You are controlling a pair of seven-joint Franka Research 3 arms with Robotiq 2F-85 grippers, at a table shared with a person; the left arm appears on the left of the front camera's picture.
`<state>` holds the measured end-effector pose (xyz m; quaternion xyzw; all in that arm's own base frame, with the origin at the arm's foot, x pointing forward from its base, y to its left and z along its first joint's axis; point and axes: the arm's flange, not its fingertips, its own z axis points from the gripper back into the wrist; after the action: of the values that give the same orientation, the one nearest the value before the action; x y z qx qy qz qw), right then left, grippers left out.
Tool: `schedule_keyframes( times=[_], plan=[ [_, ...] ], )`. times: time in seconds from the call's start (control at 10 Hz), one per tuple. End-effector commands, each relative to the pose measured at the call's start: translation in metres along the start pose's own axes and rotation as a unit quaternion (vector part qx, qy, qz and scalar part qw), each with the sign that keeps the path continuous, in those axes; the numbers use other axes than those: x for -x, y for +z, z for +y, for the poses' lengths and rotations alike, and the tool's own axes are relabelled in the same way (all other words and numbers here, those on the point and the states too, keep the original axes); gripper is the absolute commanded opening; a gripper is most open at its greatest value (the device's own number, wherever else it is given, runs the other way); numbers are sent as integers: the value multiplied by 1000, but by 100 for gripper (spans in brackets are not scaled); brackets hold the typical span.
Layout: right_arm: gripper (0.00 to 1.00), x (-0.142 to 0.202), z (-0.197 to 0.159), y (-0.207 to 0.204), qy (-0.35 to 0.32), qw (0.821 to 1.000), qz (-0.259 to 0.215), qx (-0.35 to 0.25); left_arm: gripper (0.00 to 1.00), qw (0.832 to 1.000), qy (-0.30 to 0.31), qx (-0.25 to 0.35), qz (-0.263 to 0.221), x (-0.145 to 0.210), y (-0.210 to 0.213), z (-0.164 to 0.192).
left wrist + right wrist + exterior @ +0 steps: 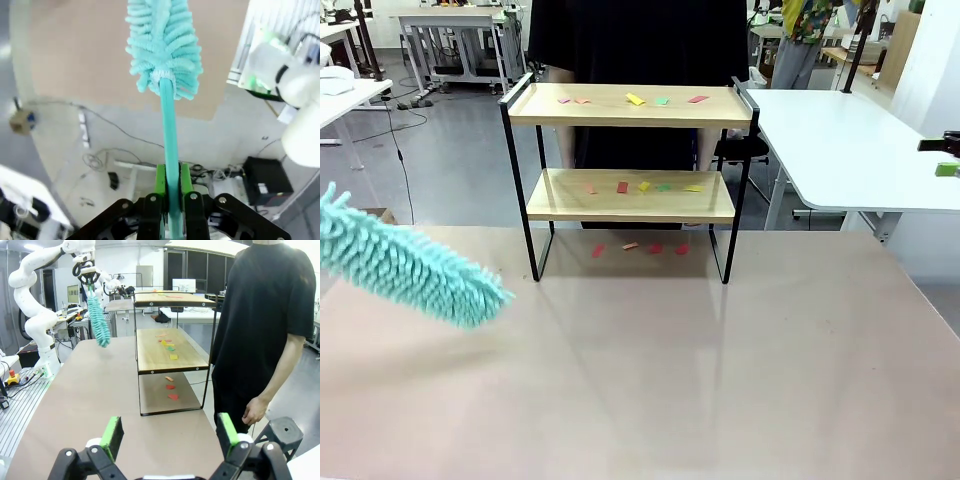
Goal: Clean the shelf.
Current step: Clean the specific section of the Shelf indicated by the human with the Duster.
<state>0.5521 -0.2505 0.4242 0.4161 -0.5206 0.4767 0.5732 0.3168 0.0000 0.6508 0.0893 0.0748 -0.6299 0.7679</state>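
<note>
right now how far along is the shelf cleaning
Done: the left claw is shut on the handle of the teal fluffy duster. In hand: the duster hangs over the brown table, left of the two-tier wooden shelf with a black metal frame, not touching it. Left: coloured paper scraps lie on the top board, the lower board and the table beneath. The right claw is open.

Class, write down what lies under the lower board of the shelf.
A few small red and orange scraps lie on the table under the lower board of the shelf. The board's own underside cannot be seen.
</note>
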Motion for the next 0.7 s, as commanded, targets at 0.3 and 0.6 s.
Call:
schedule_keyframes(
  times=[0.3, 0.6],
  plan=[
    [100, -4, 0, -1, 4, 1000, 0, -1, 13, 994, -90, 25, -49, -13, -31, -36],
    [100, -4, 0, -1, 4, 1000, 0, -1, 13, 994, -100, 30, -42, -11, -24, -42]
  ],
)
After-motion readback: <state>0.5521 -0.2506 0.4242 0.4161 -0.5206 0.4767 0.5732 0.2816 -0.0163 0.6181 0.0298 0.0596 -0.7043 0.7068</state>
